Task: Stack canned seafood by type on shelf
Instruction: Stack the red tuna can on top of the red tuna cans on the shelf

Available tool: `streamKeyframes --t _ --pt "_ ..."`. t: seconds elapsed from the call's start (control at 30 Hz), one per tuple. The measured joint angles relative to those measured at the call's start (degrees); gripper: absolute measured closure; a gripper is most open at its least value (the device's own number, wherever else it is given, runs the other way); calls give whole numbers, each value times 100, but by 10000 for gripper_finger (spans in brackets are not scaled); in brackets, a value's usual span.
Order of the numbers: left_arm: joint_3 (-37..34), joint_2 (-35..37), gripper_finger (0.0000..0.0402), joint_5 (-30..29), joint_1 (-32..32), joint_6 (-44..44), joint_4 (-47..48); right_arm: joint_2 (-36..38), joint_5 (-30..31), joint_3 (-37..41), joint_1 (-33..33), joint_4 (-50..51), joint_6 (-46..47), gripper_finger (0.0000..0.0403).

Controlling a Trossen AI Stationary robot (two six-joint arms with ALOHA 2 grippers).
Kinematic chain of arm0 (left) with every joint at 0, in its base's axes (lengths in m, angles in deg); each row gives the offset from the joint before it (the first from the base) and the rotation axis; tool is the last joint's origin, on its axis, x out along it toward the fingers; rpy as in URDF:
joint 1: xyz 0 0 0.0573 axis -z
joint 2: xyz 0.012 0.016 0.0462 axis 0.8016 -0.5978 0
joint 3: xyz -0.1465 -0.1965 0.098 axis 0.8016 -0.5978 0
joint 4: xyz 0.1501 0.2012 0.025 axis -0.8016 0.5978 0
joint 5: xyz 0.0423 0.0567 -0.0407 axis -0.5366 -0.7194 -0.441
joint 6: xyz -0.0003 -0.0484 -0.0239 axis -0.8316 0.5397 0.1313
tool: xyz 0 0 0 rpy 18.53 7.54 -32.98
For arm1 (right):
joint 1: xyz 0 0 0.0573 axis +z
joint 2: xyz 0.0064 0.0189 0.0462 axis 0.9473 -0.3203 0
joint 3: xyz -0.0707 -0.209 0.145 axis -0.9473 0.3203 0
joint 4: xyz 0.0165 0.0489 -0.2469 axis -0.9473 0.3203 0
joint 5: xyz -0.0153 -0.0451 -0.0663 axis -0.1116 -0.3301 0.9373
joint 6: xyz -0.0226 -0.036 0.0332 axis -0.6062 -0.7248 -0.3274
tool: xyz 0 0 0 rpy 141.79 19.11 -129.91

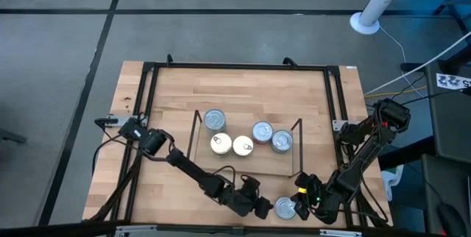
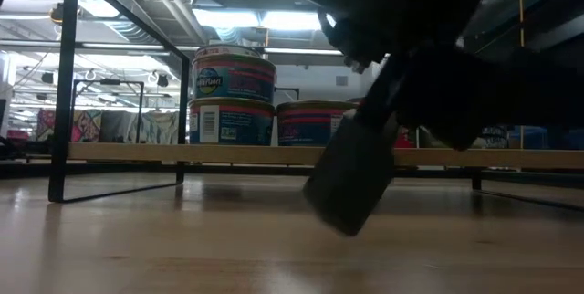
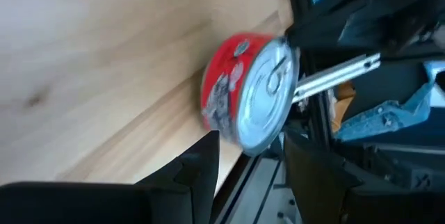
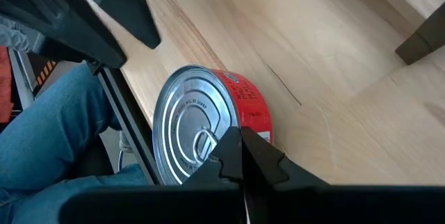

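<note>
Shelf (image 1: 246, 165) at table centre is loaded w/ at least six tins (image 1: 243, 146), one pair stacked. A red-sided tin (image 1: 285, 207) is seen off-shelf at 5 o'clock, flanked by left gripper (image 1: 259, 207), fingers spread, and right gripper (image 1: 303, 206), fingers pinched together.

Low light-wood shelf board w/ black wire end frames (image 1: 250, 165) at tabletop centre. On it, seen from above: 3 silver-topped flat round tins (image 1: 214, 120) (image 1: 263, 131) (image 1: 281, 141) and 2 gold-topped tins (image 1: 221, 143) (image 1: 243, 146), all lid-up; low view shows one stack of two (image 2: 233, 98). Red-label silver-topped tin (image 1: 285, 207) off shelf, at tabletop near edge, upright.
</note>
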Motion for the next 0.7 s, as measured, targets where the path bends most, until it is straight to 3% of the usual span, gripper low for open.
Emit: streamKeyframes --t 0.27,0.7 --pt "997 -739 247 179 -32 -204 -26 0 -8 -1 2 -3 -4 403" --pt "1050 -785 247 446 -68 98 268 2 -11 -1 11 -70 -3 403"
